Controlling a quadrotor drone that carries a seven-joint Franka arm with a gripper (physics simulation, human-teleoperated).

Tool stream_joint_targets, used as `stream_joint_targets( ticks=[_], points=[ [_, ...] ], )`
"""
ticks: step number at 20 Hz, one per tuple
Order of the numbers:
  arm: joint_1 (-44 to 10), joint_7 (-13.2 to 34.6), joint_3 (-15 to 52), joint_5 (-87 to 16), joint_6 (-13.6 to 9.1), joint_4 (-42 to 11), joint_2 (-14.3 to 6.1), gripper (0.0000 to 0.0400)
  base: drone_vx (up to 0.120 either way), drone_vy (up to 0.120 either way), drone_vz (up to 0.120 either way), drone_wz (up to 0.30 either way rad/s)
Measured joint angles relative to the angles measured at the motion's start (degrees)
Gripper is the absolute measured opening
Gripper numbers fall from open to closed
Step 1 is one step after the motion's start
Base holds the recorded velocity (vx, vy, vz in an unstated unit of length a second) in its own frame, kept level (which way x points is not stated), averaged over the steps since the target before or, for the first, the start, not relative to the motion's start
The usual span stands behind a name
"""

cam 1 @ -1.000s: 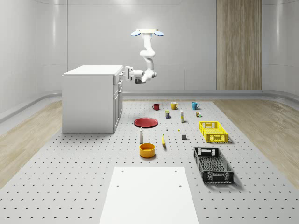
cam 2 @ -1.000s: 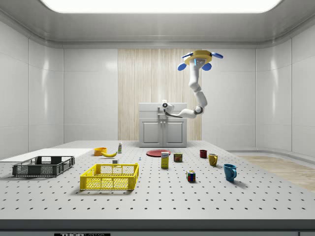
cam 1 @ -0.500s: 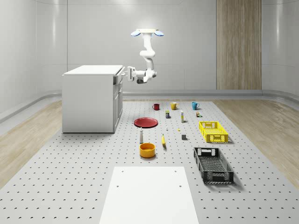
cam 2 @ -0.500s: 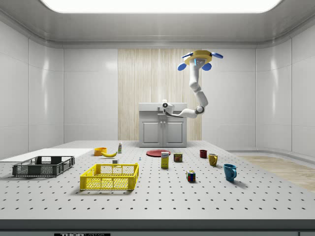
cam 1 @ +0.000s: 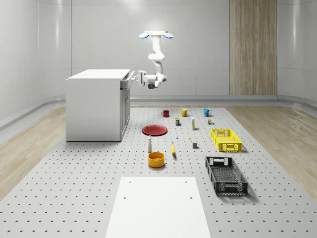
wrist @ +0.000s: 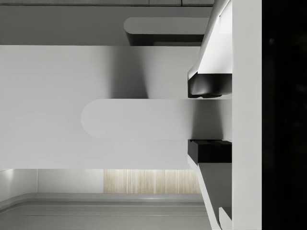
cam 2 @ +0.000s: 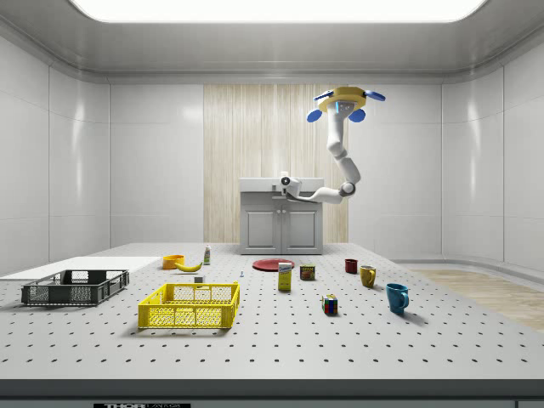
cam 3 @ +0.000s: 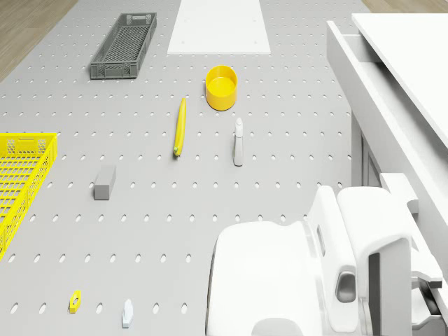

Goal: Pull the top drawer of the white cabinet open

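Note:
The white cabinet (cam 1: 94, 105) stands at the whole-scene view's left. Its top drawer (cam 1: 127, 82) sticks out a little from the cabinet front, and in the drone view the drawer (cam 3: 374, 105) shows an open gap behind its front panel. My gripper (cam 1: 135, 78) is at the drawer front, level with it. In the wrist view the gripper (wrist: 209, 119) is shut on the drawer handle (wrist: 139, 119), with one dark pad (wrist: 209, 85) on either side of the bar. The drone (cam 1: 156, 34) hovers high in front of the cabinet, its arm reaching down to the drawer. In the side view the gripper (cam 2: 286, 180) is at the cabinet's top edge.
On the perforated table in front of the cabinet lie a red plate (cam 1: 154, 130), a small bottle (cam 1: 149, 144), a yellow bowl (cam 1: 156, 159) and a banana (cam 1: 173, 148). Mugs, a yellow basket (cam 1: 226, 140), a black crate (cam 1: 226, 175) and a white board (cam 1: 157, 208) sit farther away.
The top drawer has slid a little way out of the cabinet with the gripper shut on its handle. The arm's wrist moved slightly away from the cabinet. The drone has held its place.

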Motion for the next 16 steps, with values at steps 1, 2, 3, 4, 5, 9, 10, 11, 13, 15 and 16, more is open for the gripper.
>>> stream_joint_targets(
  ticks=[1,2,3,4,5,9,10,11,13,15,16],
  points=[
    [-0.23,0.11,-0.43,-0.46,-0.49,-0.13,-0.21,0.0118,0.0,0.0,0.0,0.0],
    [-0.47,0.19,-0.88,-0.94,-0.99,-0.25,-0.42,0.0119,0.0,0.0,0.0,0.0],
    [-0.71,0.28,-1.35,-1.43,-1.51,-0.37,-0.63,0.0119,0.0,0.0,0.0,0.0],
    [-0.94,0.35,-1.83,-1.92,-2.02,-0.48,-0.82,0.0119,0.0,0.0,0.0,0.0],
    [-1.11,-0.73,-2.33,-2.23,-2.51,-0.75,-0.81,0.0125,0.0,0.0,0.0,0.0],
    [-0.08,2.79,-5.88,-7.72,-3.42,-0.57,-2.15,0.0193,0.0,0.0,0.0,0.0],
    [-0.17,2.51,-6.41,-7.72,-3.88,-0.65,-2.28,0.0174,0.0,0.0,0.0,0.0],
    [-0.28,2.28,-6.95,-7.82,-4.36,-0.73,-2.4,0.0159,0.0,0.0,0.0,0.0],
    [-0.56,1.98,-8.07,-8.23,-5.38,-0.83,-2.65,0.0137,0.0,0.06,0.0,0.0],
    [-0.84,1.82,-9.21,-8.84,-6.41,-0.87,-2.87,0.0125,0.0,0.12,0.0,0.0],
    [-0.95,1.77,-9.71,-9.12,-6.84,-0.86,-2.94,0.012,0.0,0.12,0.0,0.0]
  ],
)
